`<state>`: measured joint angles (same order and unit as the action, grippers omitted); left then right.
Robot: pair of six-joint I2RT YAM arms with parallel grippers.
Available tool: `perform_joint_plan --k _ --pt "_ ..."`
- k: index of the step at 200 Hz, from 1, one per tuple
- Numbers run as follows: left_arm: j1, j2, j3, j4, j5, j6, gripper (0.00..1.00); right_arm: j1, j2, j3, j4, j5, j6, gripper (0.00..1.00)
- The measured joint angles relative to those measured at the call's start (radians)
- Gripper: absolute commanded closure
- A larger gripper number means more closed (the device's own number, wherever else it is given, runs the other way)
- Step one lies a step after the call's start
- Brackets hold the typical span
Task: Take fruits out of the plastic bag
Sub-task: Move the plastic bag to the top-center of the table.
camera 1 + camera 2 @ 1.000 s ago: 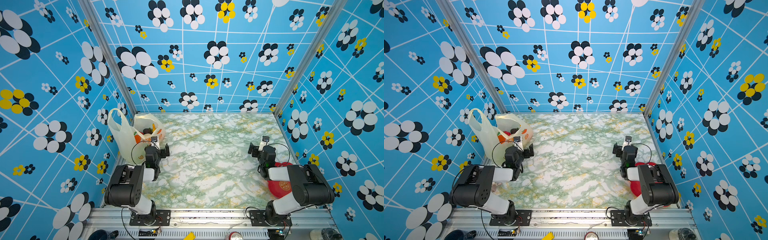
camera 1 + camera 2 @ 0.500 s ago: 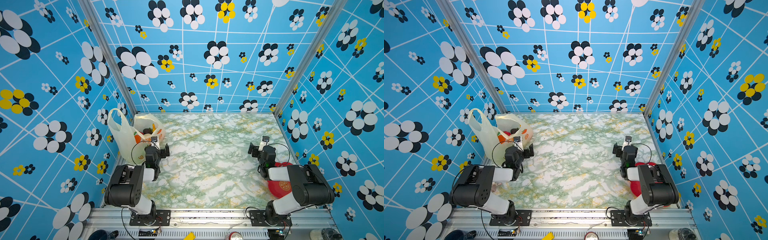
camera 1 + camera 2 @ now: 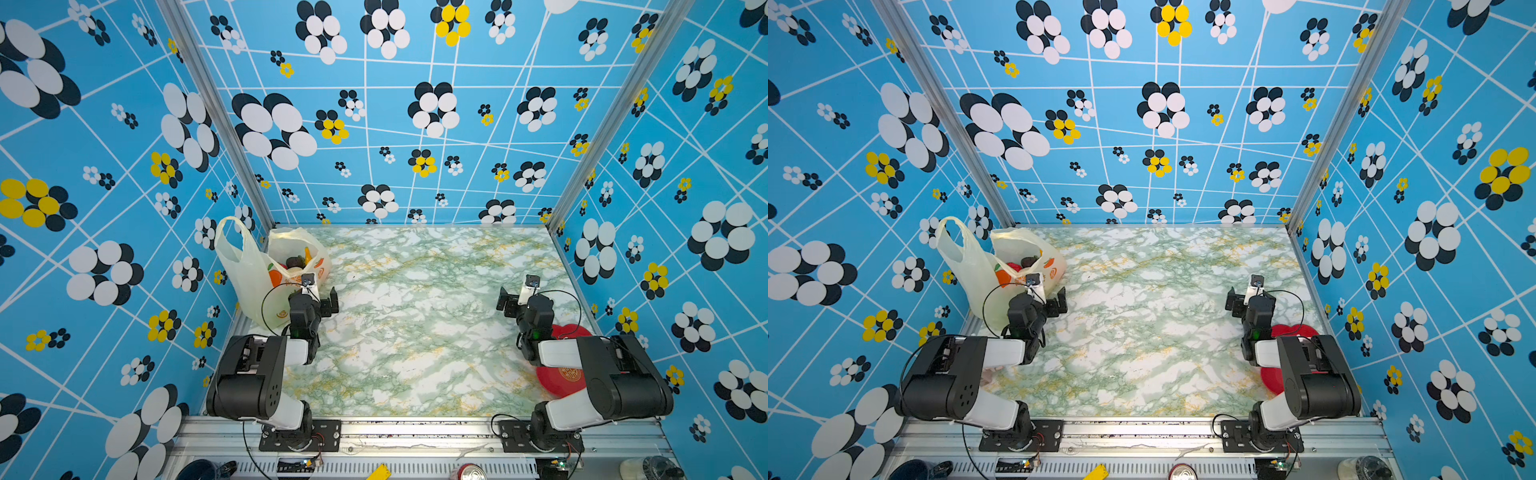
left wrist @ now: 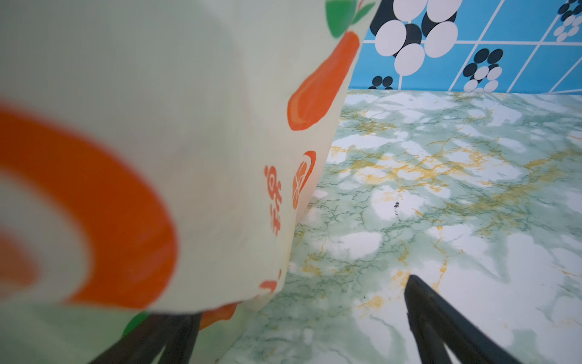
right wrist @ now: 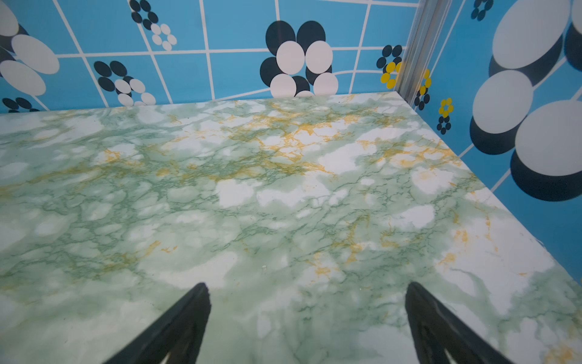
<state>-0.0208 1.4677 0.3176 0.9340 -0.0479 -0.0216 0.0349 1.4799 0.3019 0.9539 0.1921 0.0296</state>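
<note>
Nothing moved; plastic bag stands upright, mouth upward.

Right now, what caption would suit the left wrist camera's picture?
Open left gripper close beside the pale plastic bag on the green marbled table.

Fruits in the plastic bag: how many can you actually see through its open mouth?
3, all inside the open plastic bag: dark purple piece in the middle, yellow banana to its right, red strawberry to its left. Others may be hidden underneath.
</note>
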Motion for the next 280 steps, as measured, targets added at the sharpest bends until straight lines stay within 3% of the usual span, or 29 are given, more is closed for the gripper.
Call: perform_joint_plan --k 40,91,122,173,199,218,280 --pt "-0.038 -0.230 -0.009 -0.123 -0.005 0.008 0.01 0.004 -0.195 -0.004 -0.103 -0.014 -0.012 0.01" --pt "-0.164 -0.510 0.076 -0.399 -0.026 -0.042 0.01 0.024 -0.502 0.150 -0.451 -0.097 0.058 0.01" --pt "-0.212 -0.652 0.211 -0.633 -0.031 -0.178 0.01 0.024 -0.681 0.261 -0.682 -0.123 0.176 0.01" --pt "-0.171 -0.777 0.408 -0.976 0.014 -0.434 0.01 0.024 -0.877 0.343 -0.999 -0.108 0.407 0.01" --pt "-0.098 -0.769 0.503 -1.094 0.090 -0.505 0.01 0.024 -0.858 0.388 -1.126 -0.156 0.423 0.01" --pt "-0.055 -0.678 0.657 -1.220 0.105 -0.553 0.01 0.024 -0.822 0.434 -1.188 -0.191 0.423 0.01" --pt "-0.032 -0.366 0.979 -1.455 -0.005 -0.661 0.00 0.024 -0.809 0.446 -1.246 -0.259 0.421 0.01"
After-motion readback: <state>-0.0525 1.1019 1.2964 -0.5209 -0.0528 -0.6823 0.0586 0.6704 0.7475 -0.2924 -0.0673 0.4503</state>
